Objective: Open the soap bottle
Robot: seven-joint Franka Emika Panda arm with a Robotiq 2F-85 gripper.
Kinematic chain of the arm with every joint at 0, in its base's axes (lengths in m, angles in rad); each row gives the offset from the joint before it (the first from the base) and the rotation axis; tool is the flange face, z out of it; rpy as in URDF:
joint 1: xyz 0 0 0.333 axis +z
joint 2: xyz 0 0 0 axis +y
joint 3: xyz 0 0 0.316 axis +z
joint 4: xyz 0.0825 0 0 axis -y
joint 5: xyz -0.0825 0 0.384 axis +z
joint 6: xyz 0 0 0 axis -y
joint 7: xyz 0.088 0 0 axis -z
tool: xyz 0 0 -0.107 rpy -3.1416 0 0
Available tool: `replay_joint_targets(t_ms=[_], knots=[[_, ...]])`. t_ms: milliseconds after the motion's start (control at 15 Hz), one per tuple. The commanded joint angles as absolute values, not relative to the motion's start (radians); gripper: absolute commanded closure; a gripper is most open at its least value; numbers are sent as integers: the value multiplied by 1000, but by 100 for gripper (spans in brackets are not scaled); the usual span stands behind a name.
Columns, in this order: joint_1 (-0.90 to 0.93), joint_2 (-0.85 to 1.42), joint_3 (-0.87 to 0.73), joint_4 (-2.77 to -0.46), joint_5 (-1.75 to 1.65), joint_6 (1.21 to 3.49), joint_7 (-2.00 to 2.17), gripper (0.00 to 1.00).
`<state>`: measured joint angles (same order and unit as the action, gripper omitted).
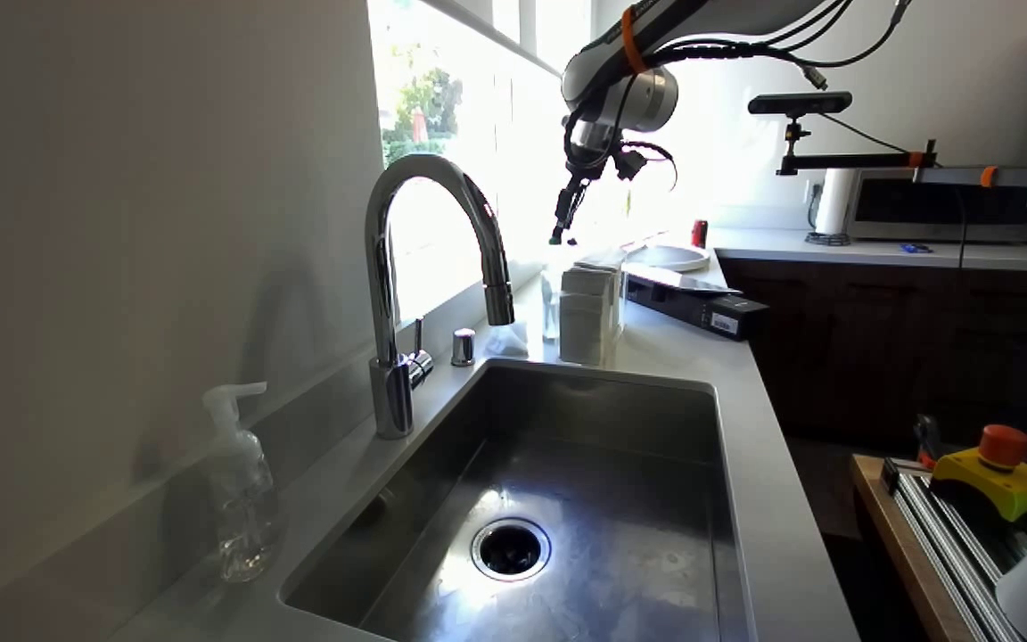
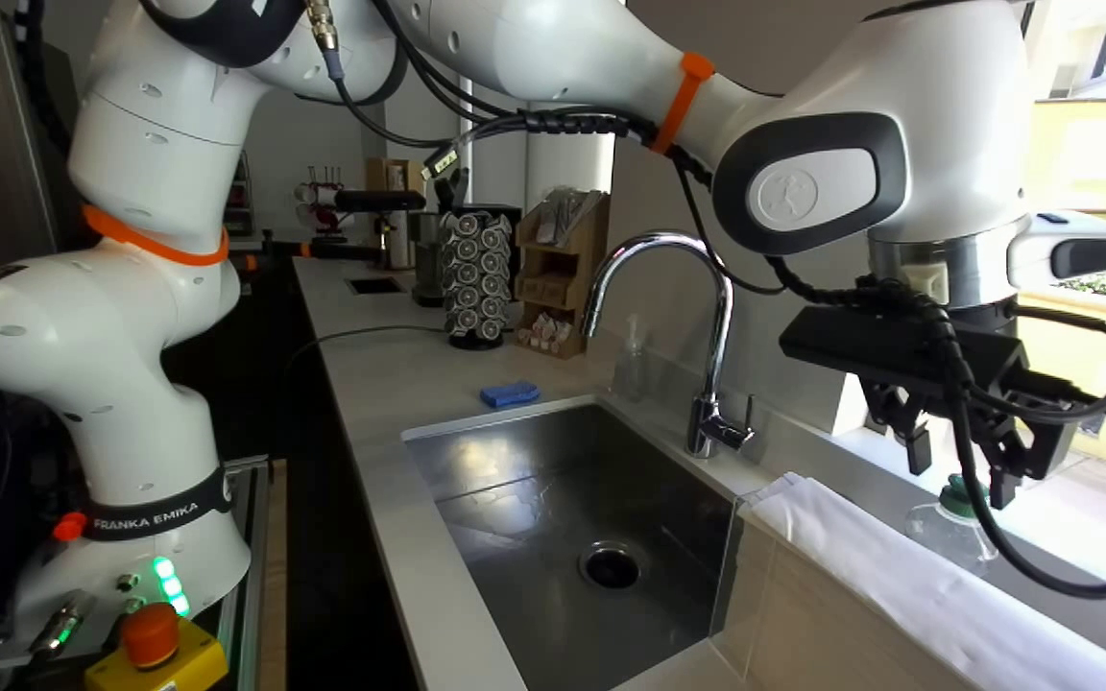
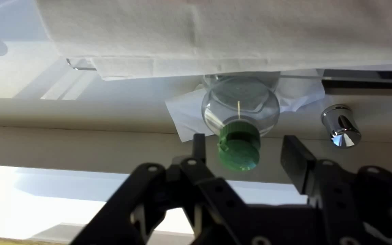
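Soap bottle (image 3: pixel 241 108), centre of wrist view: clear, probably light, slick, squeezable. Recommend hold at ridged green cap (image 3: pixel 239 146). Gripper (image 3: pixel 245 149) stands parted, nothing clamped.

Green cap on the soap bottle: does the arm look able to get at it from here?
Probably yes. In the wrist view, the open jaws show on either side of the green cap, and the folded white paper leaves it uncovered. The remaining gap is hard to judge.

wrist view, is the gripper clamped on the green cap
No, the open gripper leaves gaps on both sides of the green cap.
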<state>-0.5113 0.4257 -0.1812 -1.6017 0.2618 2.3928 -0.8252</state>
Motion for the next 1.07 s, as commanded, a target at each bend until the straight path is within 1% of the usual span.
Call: replay_joint_targets(t_ms=[0,133,333,400,467,1000], knots=[[-527,441,-166,-1580,263,2385,-838,71],[-528,442,-165,-1578,262,2387,-837,78],[-527,441,-165,-1574,261,2388,-836,85],[-527,442,-164,-1574,262,2388,-836,82],[-527,442,-163,-1576,262,2388,-837,82],[-528,438,-163,-1576,264,2388,-827,87]])
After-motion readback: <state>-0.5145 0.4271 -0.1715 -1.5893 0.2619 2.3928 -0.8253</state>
